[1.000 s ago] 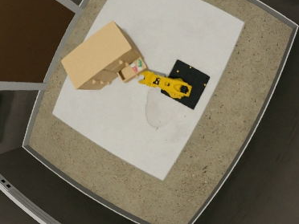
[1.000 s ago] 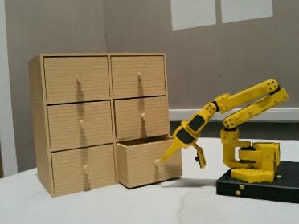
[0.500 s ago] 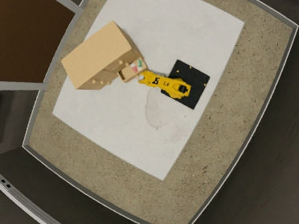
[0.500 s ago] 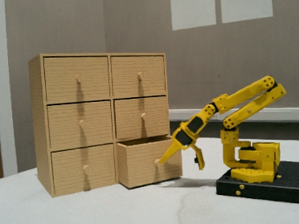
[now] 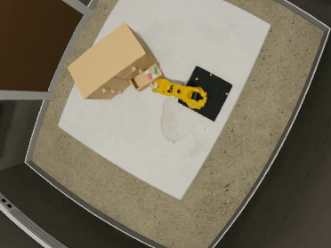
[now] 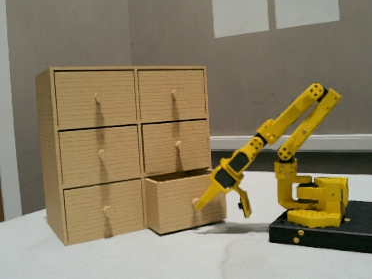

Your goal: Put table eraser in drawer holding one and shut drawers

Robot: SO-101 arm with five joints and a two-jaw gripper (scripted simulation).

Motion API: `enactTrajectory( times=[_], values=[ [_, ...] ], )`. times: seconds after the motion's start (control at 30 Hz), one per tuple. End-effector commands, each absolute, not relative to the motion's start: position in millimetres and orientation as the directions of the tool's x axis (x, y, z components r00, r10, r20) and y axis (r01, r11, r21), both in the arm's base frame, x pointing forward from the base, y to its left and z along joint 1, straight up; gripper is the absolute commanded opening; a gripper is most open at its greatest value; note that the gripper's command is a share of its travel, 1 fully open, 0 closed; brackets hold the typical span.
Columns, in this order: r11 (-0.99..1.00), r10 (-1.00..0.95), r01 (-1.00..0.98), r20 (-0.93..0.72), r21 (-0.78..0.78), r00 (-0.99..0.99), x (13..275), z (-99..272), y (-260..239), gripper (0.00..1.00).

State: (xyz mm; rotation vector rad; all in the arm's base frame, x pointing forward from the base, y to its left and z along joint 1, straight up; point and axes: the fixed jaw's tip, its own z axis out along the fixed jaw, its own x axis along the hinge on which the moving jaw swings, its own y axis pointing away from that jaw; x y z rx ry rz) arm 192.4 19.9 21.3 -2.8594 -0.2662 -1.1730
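Note:
A tan cabinet point(image 5: 107, 63) point(image 6: 95, 151) with six drawers stands on the white mat point(image 5: 133, 134). Its bottom right drawer point(image 5: 141, 82) point(image 6: 172, 206) is pulled partly out; the other drawers are shut. Small red, green and white things point(image 5: 153, 71) lie in the open drawer; I cannot tell what they are. My yellow gripper point(image 5: 156, 86) point(image 6: 221, 211) hangs just in front of that drawer's front panel, near its knob. Its jaws stand apart with nothing between them. I see no eraser on the table.
The arm's black base point(image 5: 213, 90) point(image 6: 320, 233) sits on the mat to the right of the cabinet. A faint stain point(image 5: 173, 125) marks the mat in front of the base. Speckled table point(image 5: 267, 139) surrounds the mat.

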Motion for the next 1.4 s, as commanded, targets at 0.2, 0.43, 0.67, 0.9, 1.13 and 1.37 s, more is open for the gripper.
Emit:
enactTrajectory(
  times=[0.2, 0.43, 0.67, 0.9, 1.13, 1.37],
  values=[
    [-0.985, 0.138, 0.172, 0.721, 0.026, 0.679, 198.2, 25.6, 21.4, 0.21],
    [-0.985, 0.139, 0.172, 0.716, 0.026, 0.684, 198.1, 23.3, 21.4, 0.21],
    [-0.985, 0.139, 0.172, 0.716, 0.026, 0.684, 198.1, 23.3, 21.4, 0.21],
    [-0.985, 0.139, 0.172, 0.716, 0.026, 0.684, 198.1, 23.3, 21.4, 0.21],
    [-0.985, 0.138, 0.172, 0.716, 0.026, 0.684, 200.2, 24.4, 21.5, 0.21],
    [-0.985, 0.137, 0.17, 0.716, 0.026, 0.685, 203.0, 26.1, 21.8, 0.21]
  ],
)
